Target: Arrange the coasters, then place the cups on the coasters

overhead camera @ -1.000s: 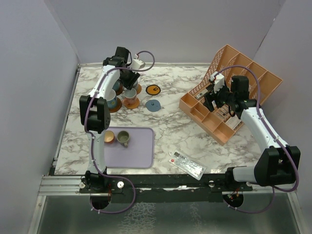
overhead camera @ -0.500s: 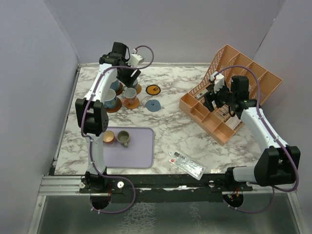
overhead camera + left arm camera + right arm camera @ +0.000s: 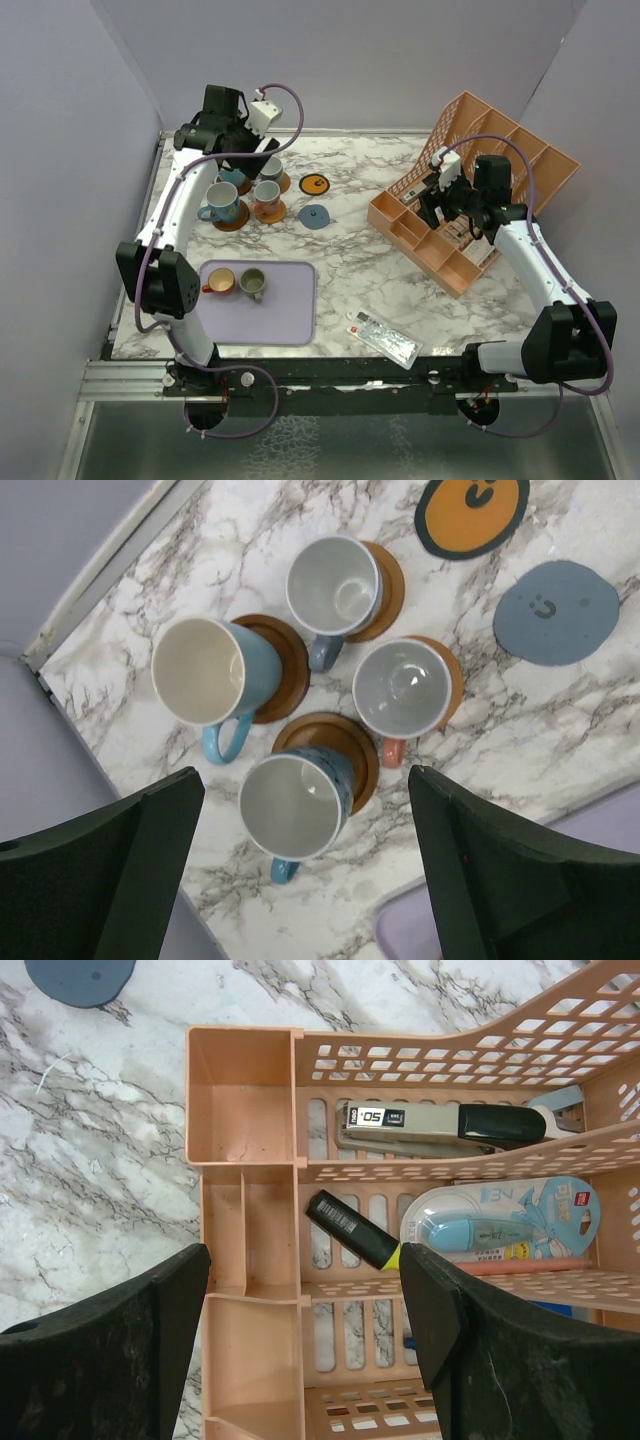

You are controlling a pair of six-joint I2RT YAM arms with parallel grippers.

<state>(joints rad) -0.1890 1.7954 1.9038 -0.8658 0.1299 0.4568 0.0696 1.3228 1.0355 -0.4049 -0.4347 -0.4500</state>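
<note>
Left gripper (image 3: pixel 302 778) hangs wide open, empty, above cups (image 3: pixel 300 805) on coasters (image 3: pixel 290 652); right gripper (image 3: pixel 303 1250) gapes empty over the organiser (image 3: pixel 245 1090); orange cup (image 3: pixel 221 282) and olive cup (image 3: pixel 252 284) sit on the tray (image 3: pixel 290 310); probably light, rigid, slick; pinch the rim.

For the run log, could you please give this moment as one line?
left gripper open above four cups on coasters | right gripper open above organiser | orange coaster, grey coaster bare | two cups on tray
</note>
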